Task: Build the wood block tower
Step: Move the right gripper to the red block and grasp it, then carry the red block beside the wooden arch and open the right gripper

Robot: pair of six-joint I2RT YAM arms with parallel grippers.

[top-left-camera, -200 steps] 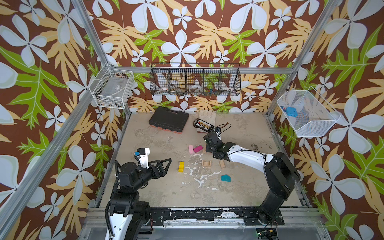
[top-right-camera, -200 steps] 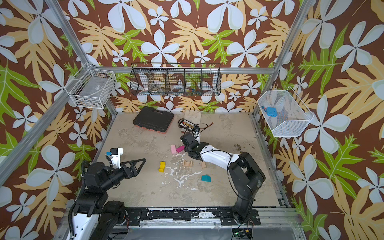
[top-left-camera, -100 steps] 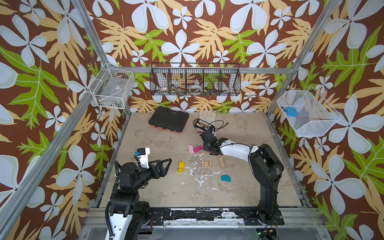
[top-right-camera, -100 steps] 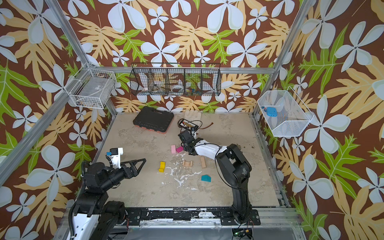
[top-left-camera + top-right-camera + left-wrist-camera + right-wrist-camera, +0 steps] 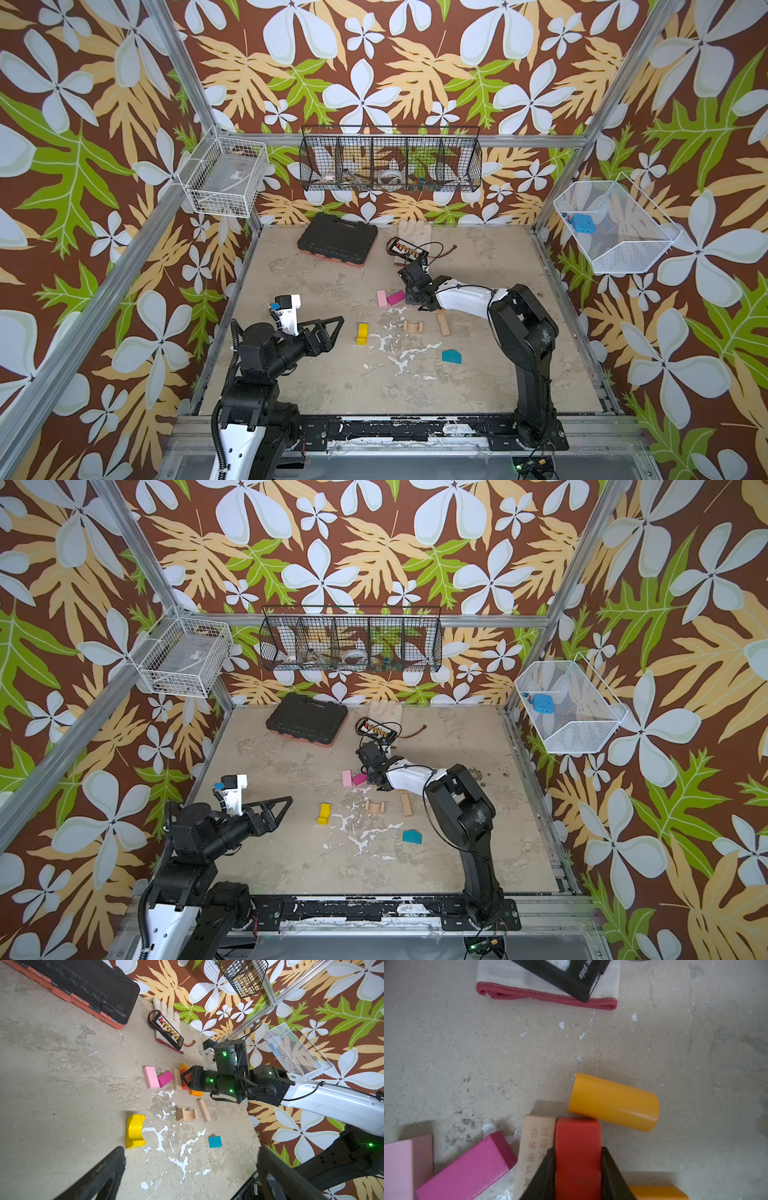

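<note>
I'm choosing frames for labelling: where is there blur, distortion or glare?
Right wrist view: table sharp, the close red block slightly soft. Left wrist view: wide-angle stretch, the left hand dark and blurred. Both top views: sharp, evenly lit, no glare.

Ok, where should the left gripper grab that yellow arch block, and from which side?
Probably straight down from above, the left gripper closing on the two flat end faces of the yellow arch block. It lies alone with its hollow opening sideways, so those outer faces are parallel and free; the curved cutout offers no flat seat.
</note>
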